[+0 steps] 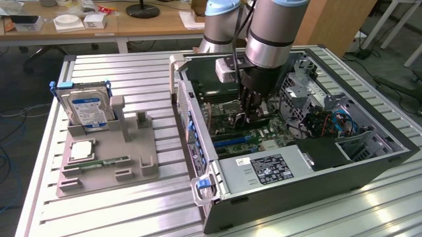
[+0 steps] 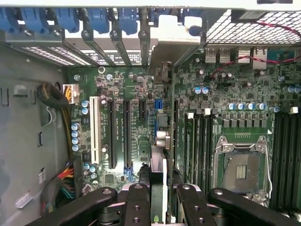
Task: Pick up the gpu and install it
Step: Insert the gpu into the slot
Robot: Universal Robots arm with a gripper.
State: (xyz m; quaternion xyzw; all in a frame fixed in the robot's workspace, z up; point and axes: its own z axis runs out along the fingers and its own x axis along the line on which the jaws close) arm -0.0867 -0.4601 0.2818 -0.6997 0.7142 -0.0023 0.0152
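Hanging inside the open case (image 1: 369, 163) on the tabletop (image 1: 132, 79), the gripper (image 1: 253, 116) is low over the motherboard (image 1: 264, 133). A tray (image 1: 142, 170) with a hard drive (image 1: 86, 106) stands near the tabletop's edge at the exterior view's left. Wrist view: jaws nearly closed, fingers (image 2: 137, 205) clamping the gpu (image 2: 157, 176) edge-on over mid-motherboard, between black slots (image 2: 113, 136) and CPU socket (image 2: 242, 165).
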